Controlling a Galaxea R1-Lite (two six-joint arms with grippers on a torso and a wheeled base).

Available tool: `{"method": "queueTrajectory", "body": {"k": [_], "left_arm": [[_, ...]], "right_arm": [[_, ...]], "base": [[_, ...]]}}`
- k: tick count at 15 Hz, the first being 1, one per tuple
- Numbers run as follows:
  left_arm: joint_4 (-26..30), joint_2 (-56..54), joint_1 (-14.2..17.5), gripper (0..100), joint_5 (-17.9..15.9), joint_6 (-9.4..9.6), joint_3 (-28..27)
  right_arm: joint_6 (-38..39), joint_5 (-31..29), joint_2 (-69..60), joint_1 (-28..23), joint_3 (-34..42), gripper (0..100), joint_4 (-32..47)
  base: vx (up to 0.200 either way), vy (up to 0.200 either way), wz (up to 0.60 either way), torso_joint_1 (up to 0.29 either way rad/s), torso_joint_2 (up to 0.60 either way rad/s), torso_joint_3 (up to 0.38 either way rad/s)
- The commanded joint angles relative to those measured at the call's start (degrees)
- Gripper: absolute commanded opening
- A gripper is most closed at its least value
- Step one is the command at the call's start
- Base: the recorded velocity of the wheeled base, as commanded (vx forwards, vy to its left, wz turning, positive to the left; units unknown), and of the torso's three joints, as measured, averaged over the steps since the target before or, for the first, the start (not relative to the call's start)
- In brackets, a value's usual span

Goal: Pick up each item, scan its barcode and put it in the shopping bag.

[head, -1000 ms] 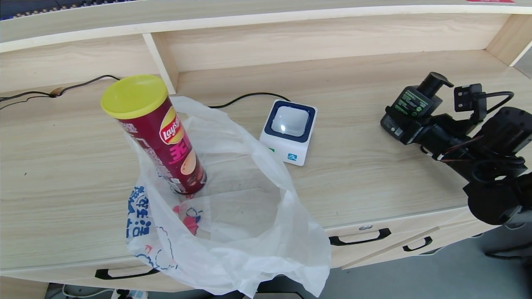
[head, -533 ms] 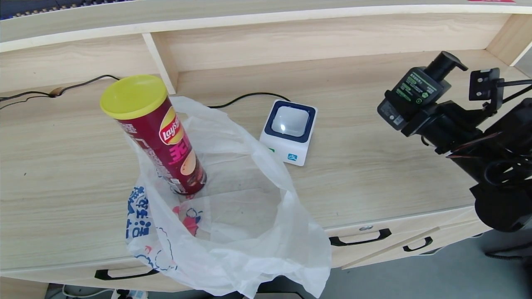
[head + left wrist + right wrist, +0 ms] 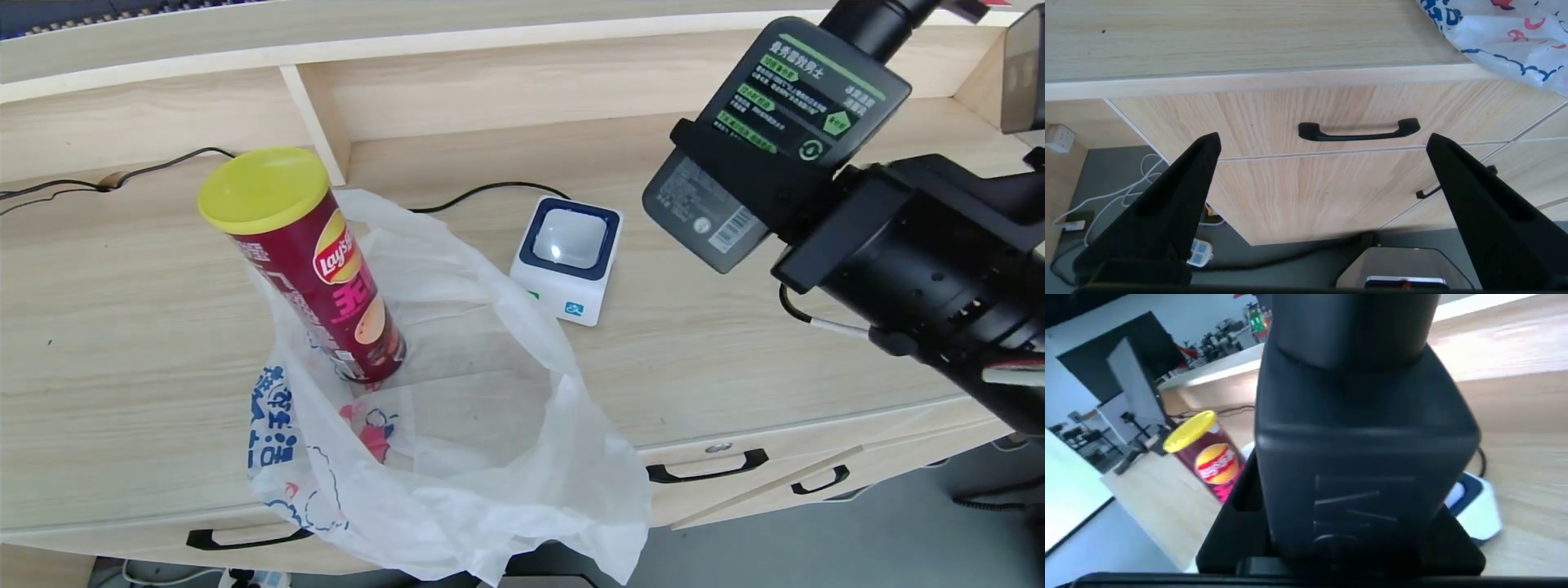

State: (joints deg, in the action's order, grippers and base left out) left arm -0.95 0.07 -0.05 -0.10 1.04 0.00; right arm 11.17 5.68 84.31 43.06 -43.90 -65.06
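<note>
**Pump bottle held at right**

Black pump bottle (image 3: 804,94) is clamped, tilted, in the right gripper (image 3: 755,184), above the counter (image 3: 122,327), right of the scanner (image 3: 567,257). Chips can (image 3: 314,269) is stood in the shopping bag (image 3: 490,457), left. Left gripper (image 3: 1319,151) is spread wide before a drawer front (image 3: 1315,192).

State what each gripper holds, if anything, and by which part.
Right gripper holds the black pump bottle across its mid-body; left gripper is open, holding nothing.

Black bottle (image 3: 775,147), green-striped label (image 3: 804,86); red can (image 3: 343,302), yellow lid (image 3: 263,188); white bag (image 3: 490,457), blue print (image 3: 273,425).
</note>
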Motion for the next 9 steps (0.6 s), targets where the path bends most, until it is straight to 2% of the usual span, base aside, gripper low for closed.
{"method": "queueTrajectory", "body": {"k": [1,3,5,9], "left_arm": [[-0.10,0.01,-0.04,100,0.01,0.02,0.00],[-0.02,0.01,-0.04,100,0.01,0.02,0.00],[-0.02,0.01,-0.04,100,0.01,0.02,0.00],[-0.02,0.01,-0.04,100,0.01,0.02,0.00]], "right_arm": [[2.46,-3.13,-6.61,10.56,-6.55,0,5.56],[6.06,-6.12,-5.03,16.53,-9.71,0,5.65],[6.50,-6.65,-3.89,20.58,-11.03,0,5.65],[8.52,-7.00,-4.07,23.65,-8.75,0,5.47]], "base": [[0.000,0.000,0.00,0.000,0.00,0.000],[0.000,0.000,0.00,0.000,0.00,0.000],[0.000,0.000,0.00,0.000,0.00,0.000],[0.000,0.000,0.00,0.000,0.00,0.000]]}}
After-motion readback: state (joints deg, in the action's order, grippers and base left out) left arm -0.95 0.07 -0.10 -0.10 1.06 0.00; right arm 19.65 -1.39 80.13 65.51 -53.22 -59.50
